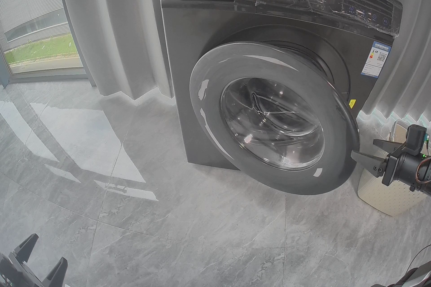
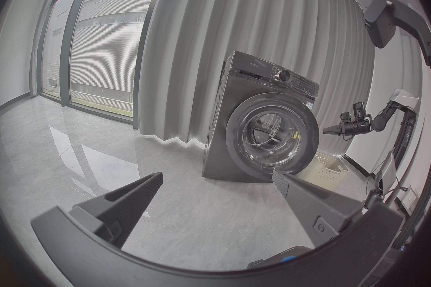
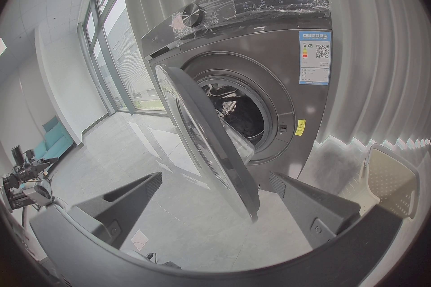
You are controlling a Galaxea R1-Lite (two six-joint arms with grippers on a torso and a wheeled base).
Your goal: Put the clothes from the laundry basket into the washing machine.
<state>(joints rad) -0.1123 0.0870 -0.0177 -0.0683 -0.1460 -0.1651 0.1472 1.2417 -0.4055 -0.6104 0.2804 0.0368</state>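
At door (image 1: 269, 117) edge, right gripper (image 1: 364, 148) sits wide open and empty, likely to swing it clear of basket (image 1: 390, 200) beside washer (image 1: 211, 32); left gripper (image 1: 45, 253) open, empty.

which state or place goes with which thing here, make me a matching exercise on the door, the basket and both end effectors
Things
1 door
2 basket
3 left end effector
4 right end effector

States
A open, at the door's free edge
B on the floor, right of the washer
C swung part open
D open, well above the floor, far from the washer

Pairs: 1-C, 2-B, 3-D, 4-A
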